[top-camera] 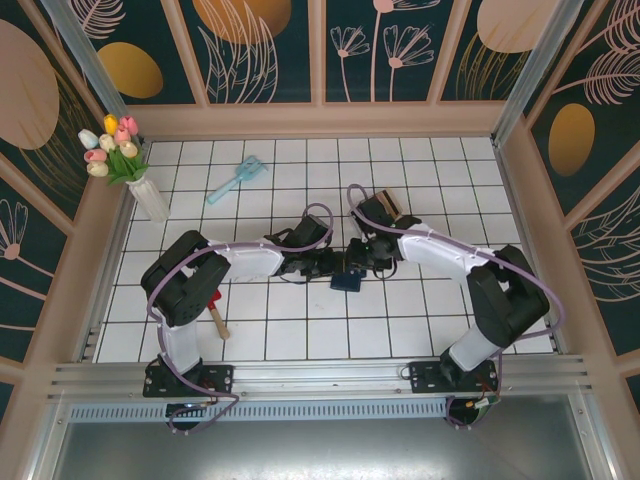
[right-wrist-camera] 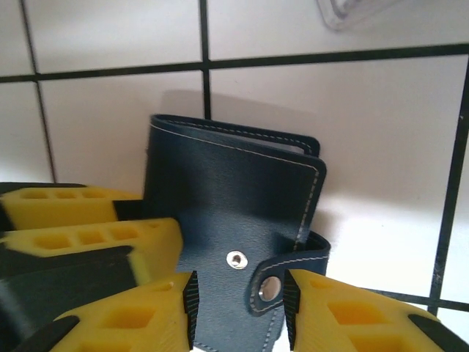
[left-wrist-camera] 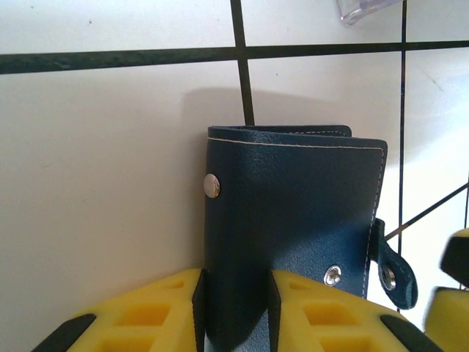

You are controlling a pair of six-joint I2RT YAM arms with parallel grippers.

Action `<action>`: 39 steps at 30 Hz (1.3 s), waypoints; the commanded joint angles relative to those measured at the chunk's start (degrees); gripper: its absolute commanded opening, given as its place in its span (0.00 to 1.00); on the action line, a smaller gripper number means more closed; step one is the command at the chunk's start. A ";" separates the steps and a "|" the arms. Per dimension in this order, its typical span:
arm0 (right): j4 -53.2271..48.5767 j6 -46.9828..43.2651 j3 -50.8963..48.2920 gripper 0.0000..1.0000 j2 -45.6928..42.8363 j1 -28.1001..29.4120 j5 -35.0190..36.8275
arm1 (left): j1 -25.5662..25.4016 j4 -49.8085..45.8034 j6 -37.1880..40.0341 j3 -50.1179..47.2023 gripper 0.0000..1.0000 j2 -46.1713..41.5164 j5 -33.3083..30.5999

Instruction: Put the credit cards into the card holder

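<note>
Left gripper (left-wrist-camera: 234,304) beside right gripper (right-wrist-camera: 238,308)

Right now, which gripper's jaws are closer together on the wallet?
The left gripper: its jaws are part open at the card holder's spine side, while the right gripper's stand wider, either side of the snap tab.

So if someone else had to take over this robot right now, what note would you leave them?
Left pincer: part open at the spine side of the navy card holder.
Right pincer: jaws on either side of the holder's snap-tab end; unclear whether they press it.
Holder: folded, lying between the two arms, snap tab undone.
Credit cards: none clearly made out; a tan and dark thing behind the right arm may be them, too small to tell.
Done: both pincers brought to the holder, not gripped yet.
Left: open it and slide the cards into the slots.
</note>
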 commanded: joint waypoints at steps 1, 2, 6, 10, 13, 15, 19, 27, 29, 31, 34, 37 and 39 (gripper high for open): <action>-2.41 0.02 1.39 0.38 1.23 0.86 1.76 | -0.12 0.56 -0.31 -0.98 0.29 0.86 0.71; -2.48 0.11 1.43 0.39 1.48 1.03 1.82 | -0.11 0.73 -0.43 -1.07 0.29 0.79 0.64; -3.61 0.42 1.48 0.33 1.88 1.28 3.60 | -0.12 0.74 -0.49 -1.01 0.29 0.75 0.71; -3.75 0.39 1.74 0.22 1.48 1.33 2.74 | -0.15 0.61 -0.45 -1.10 0.29 0.75 0.71; -3.84 0.68 1.86 0.12 1.20 1.28 2.64 | -0.16 0.47 -0.31 -1.11 0.29 0.74 0.65; -4.04 0.86 1.98 0.08 1.18 1.36 2.81 | -0.15 0.31 -0.32 -1.10 0.29 0.69 0.63; -3.86 0.69 2.62 0.06 0.89 1.31 1.27 | -0.09 0.38 -0.31 -0.95 0.29 0.83 0.74; -0.24 1.02 3.01 0.00 1.97 0.91 -5.42 | -0.11 0.74 -0.62 -1.17 0.27 1.20 0.97; 0.35 1.51 2.89 0.00 3.02 0.87 -6.08 | -0.10 0.74 -0.70 -1.05 0.27 1.33 0.98; 1.03 1.93 2.56 0.00 3.93 0.67 -6.47 | -0.14 0.89 -0.73 -1.12 0.27 1.28 1.07; 1.75 2.95 1.58 0.00 4.57 -0.17 -6.07 | -0.15 1.00 -0.75 -1.19 0.27 1.43 1.07; 2.72 3.24 0.89 0.00 5.02 -0.81 -6.36 | -0.12 1.09 -0.75 -1.16 0.27 1.57 1.33; 2.93 3.41 0.91 0.00 5.39 -0.86 -6.80 | -0.08 1.05 -0.90 -1.11 0.27 1.57 1.31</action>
